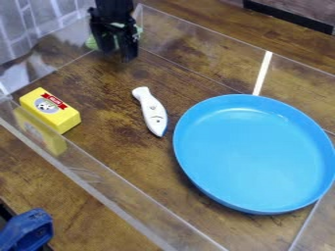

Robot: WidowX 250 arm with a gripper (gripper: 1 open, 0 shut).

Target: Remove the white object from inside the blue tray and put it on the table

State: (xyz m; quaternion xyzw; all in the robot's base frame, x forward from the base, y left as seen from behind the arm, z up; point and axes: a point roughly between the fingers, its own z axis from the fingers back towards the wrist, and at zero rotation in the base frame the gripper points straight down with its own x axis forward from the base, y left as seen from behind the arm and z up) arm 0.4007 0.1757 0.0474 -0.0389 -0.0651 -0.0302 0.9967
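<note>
The white object [151, 110], a small tapered fish-like toy with dark eye marks at its near end, lies on the table [118, 167] just left of the blue tray [256, 154]. The tray is a large round shallow plate with a raised rim, and nothing lies inside it. My gripper [116, 49] hangs at the back left, well away from the toy, its dark fingers pointing down and apart with nothing between them. Behind it a bit of a green toy [94, 42] shows, mostly hidden.
A yellow box [47, 110] with a face printed on it sits at the left. A thin pale stick [263, 73] lies behind the tray. Something blue [23, 231] pokes in at the bottom left corner. Glossy transparent panels stand around the wood.
</note>
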